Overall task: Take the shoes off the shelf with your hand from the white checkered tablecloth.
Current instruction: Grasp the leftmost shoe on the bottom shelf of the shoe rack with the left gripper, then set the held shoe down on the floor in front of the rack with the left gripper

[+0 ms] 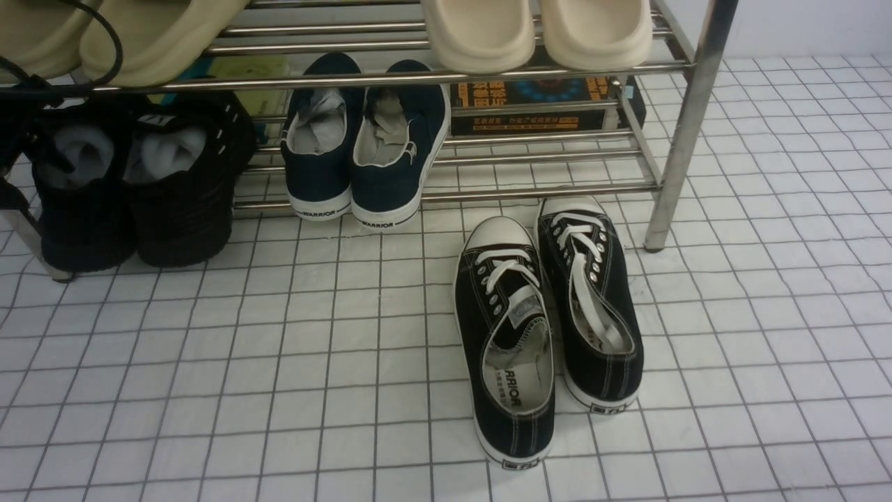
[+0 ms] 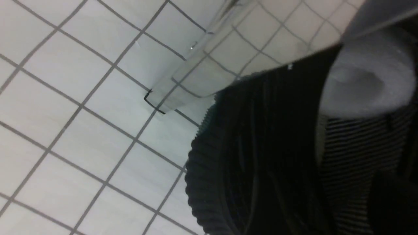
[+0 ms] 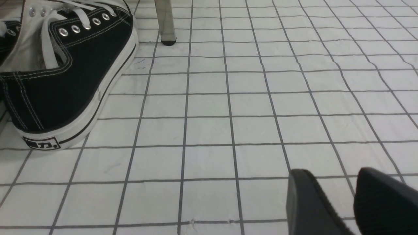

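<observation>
Lin: White checkered tablecloth (image 1: pixel 279 362) covers the whole floor, with the steel shoe rack (image 1: pixel 557 188) across the back. Target?

Omar: Black knit sneakers (image 1: pixel 132 202). Rack's left end, under the top tier, heels toward us. Just beside the chrome leg (image 2: pixel 202 65), left of the navy WARRIOR slip-ons (image 1: pixel 362 160).

Lin: Handling?

Omar: My guess is light, with a soft knit upper that caves under a pinch. Paper stuffing (image 2: pixel 362 78) props it a bit. Ribbed heel collar or the stiffer sole edge looks like the best hold.

Lin: Grippers?

Omar: Left gripper (image 1: pixel 15 132) is a dark mass right against the outer sneaker, cable (image 1: pixel 111 49) looping above. Jaws hidden, so can't tell if it's gripping. Right gripper (image 3: pixel 346 205) sits low over bare cloth, fingers (image 3: pixel 307 202) slightly parted, holding nothing.
</observation>
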You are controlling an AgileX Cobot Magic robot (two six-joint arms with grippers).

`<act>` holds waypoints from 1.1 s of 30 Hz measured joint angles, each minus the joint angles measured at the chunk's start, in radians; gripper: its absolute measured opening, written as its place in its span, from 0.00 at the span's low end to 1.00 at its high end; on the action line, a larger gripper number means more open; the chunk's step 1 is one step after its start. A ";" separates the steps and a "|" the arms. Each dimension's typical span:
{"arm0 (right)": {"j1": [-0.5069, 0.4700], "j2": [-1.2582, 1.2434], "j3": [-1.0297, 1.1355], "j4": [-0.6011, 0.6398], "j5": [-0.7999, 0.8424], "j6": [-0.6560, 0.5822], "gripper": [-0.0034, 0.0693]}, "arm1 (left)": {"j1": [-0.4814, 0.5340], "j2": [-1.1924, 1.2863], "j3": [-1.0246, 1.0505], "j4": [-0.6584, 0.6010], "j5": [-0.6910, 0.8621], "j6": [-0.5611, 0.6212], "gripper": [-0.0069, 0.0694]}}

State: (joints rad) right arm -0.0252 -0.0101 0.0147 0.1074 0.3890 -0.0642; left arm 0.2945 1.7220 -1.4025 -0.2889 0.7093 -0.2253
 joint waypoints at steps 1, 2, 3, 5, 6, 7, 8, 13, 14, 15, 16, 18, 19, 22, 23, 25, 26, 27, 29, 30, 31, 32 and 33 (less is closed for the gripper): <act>0.000 0.000 0.000 0.000 0.000 0.000 0.38 | 0.000 0.006 0.000 0.000 -0.005 0.002 0.62; 0.000 0.000 0.000 0.000 0.000 0.000 0.38 | 0.000 0.012 0.000 0.000 -0.008 0.004 0.59; 0.000 0.000 0.000 0.000 0.000 0.000 0.38 | 0.000 0.019 0.000 0.000 -0.012 0.007 0.55; 0.000 0.000 0.000 0.000 0.000 0.000 0.38 | 0.000 0.033 -0.001 0.000 -0.014 0.007 0.44; 0.000 0.000 0.000 0.000 0.000 0.000 0.38 | 0.000 0.037 -0.001 0.000 -0.014 0.009 0.38; 0.000 0.000 0.000 0.000 0.000 0.000 0.38 | 0.000 0.043 -0.001 0.000 -0.012 0.010 0.31; 0.000 0.000 0.000 0.000 0.000 0.000 0.38 | 0.000 0.044 -0.001 0.000 -0.011 0.010 0.28; 0.000 0.000 0.000 0.000 0.000 0.000 0.38 | -0.001 0.045 -0.004 0.015 0.020 0.027 0.13; 0.000 0.000 0.000 0.000 0.000 0.000 0.38 | -0.001 0.043 -0.004 0.023 0.031 0.027 0.13; 0.000 0.000 0.000 0.000 0.000 0.000 0.38 | -0.001 0.040 -0.004 0.038 0.045 0.027 0.13; 0.000 0.000 0.000 0.000 0.000 0.000 0.38 | -0.001 0.039 -0.004 0.041 0.049 0.028 0.13; 0.000 0.000 0.000 0.000 0.000 0.000 0.38 | -0.001 0.015 -0.004 0.090 0.106 0.028 0.13; 0.000 0.000 0.000 0.000 0.000 0.000 0.38 | -0.001 0.013 -0.004 0.095 0.111 0.028 0.13; 0.000 0.000 0.000 0.000 0.000 0.000 0.38 | -0.001 -0.048 -0.004 0.169 0.185 0.028 0.13; 0.000 0.000 0.000 0.000 0.000 0.000 0.38 | -0.001 -0.066 -0.004 0.177 0.199 0.028 0.13; 0.000 0.000 0.000 0.000 0.000 0.000 0.38 | -0.001 -0.083 -0.004 0.181 0.214 0.027 0.13; 0.000 0.000 0.000 0.000 0.000 0.000 0.38 | -0.001 -0.118 -0.004 0.185 0.257 0.027 0.13; 0.000 0.000 0.000 0.000 0.000 0.000 0.38 | -0.001 -0.131 -0.004 0.187 0.276 0.027 0.13; 0.000 0.000 0.000 0.000 0.000 0.000 0.38 | -0.001 -0.161 -0.004 0.187 0.318 0.027 0.13; 0.000 0.000 0.000 0.000 0.000 0.000 0.38 | -0.001 -0.182 0.004 0.190 0.338 0.027 0.13; 0.000 0.000 0.000 0.000 0.000 0.000 0.38 | -0.001 -0.186 0.005 0.190 0.341 0.027 0.13; 0.000 0.000 0.000 0.000 0.000 0.000 0.38 | -0.001 -0.214 0.020 0.197 0.359 0.027 0.13; 0.000 0.000 0.000 0.000 0.000 0.000 0.38 | -0.001 -0.240 0.039 0.204 0.367 0.027 0.13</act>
State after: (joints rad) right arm -0.0252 -0.0101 0.0147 0.1074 0.3890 -0.0642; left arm 0.2937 1.4824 -1.3640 -0.0851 1.0767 -0.1984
